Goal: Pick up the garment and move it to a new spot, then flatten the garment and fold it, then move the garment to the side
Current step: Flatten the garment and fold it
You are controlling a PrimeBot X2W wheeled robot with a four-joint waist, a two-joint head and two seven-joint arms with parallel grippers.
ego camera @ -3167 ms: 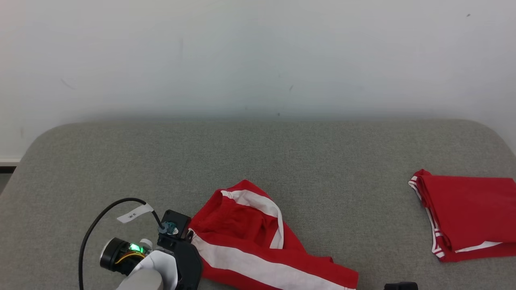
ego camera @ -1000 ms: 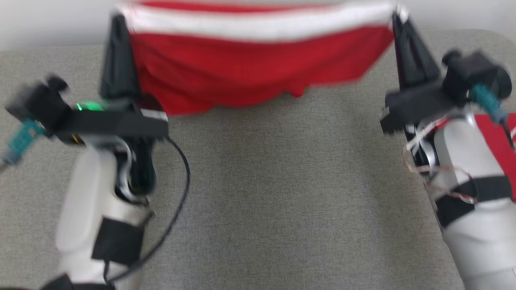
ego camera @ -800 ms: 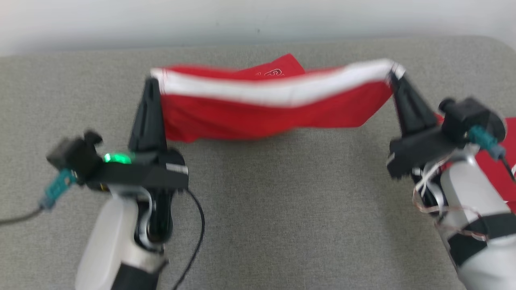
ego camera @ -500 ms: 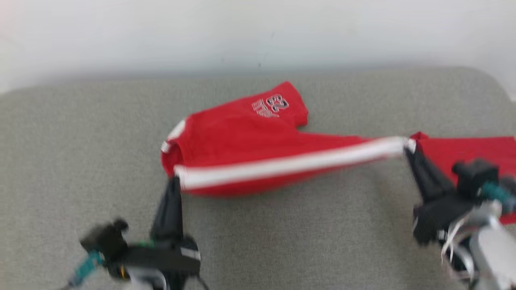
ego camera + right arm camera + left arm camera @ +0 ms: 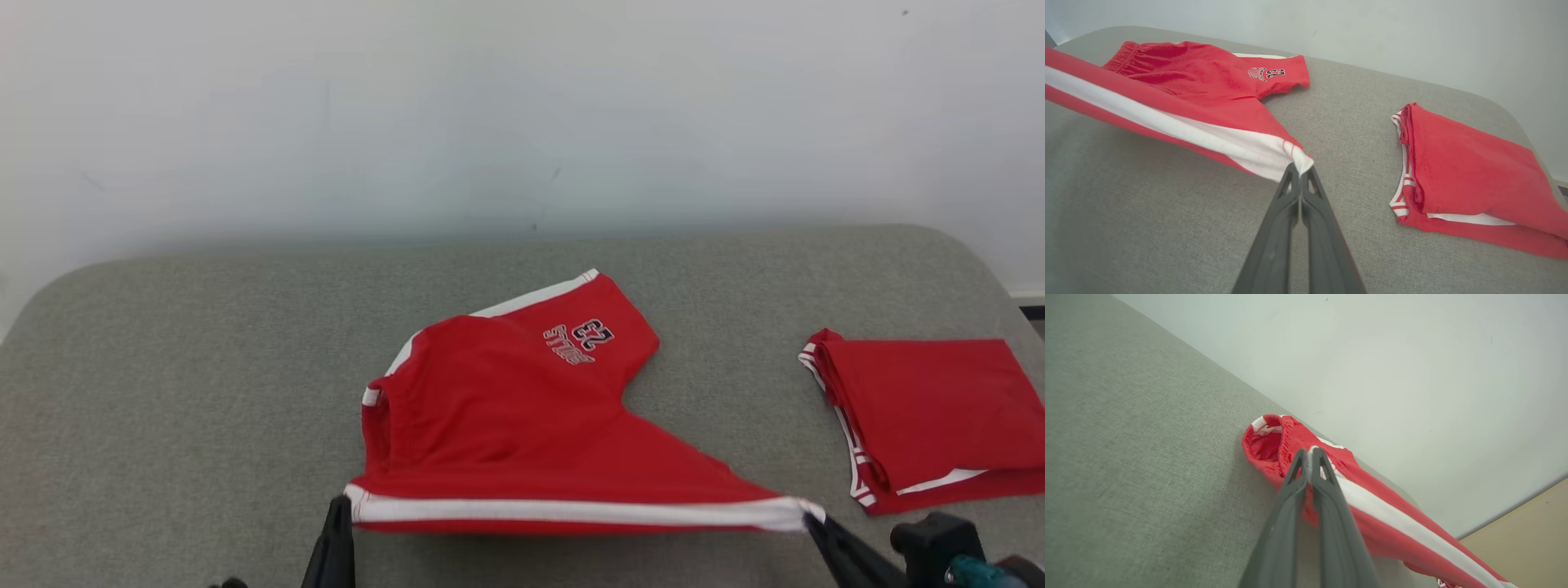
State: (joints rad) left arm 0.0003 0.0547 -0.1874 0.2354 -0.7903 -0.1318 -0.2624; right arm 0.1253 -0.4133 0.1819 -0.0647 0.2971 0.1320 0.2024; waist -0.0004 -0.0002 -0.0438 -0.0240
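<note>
Tools at the near edge, both clamped shut: left tool (image 5: pixel 337 508) on the waist end of the shorts (image 5: pixel 506 408), right tool (image 5: pixel 814 523) on the hem end, white stripe taut between. Shorts lie mid-counter (image 5: pixel 204 367); beyond, a folded garment (image 5: pixel 922 408) by the right edge.

- The garment (image 5: pixel 522 425) is lying at the middle of the surface (image 5: pixel 204 367), with its far part resting flat.
- Its near edge is hanging just above the surface between the left gripper (image 5: pixel 337 508) and the right gripper (image 5: pixel 815 523), each pinching one corner.
- A folded garment (image 5: pixel 931 408) is lying to the right, apart from it.
- A wall (image 5: pixel 490 106) is standing behind the surface.
</note>
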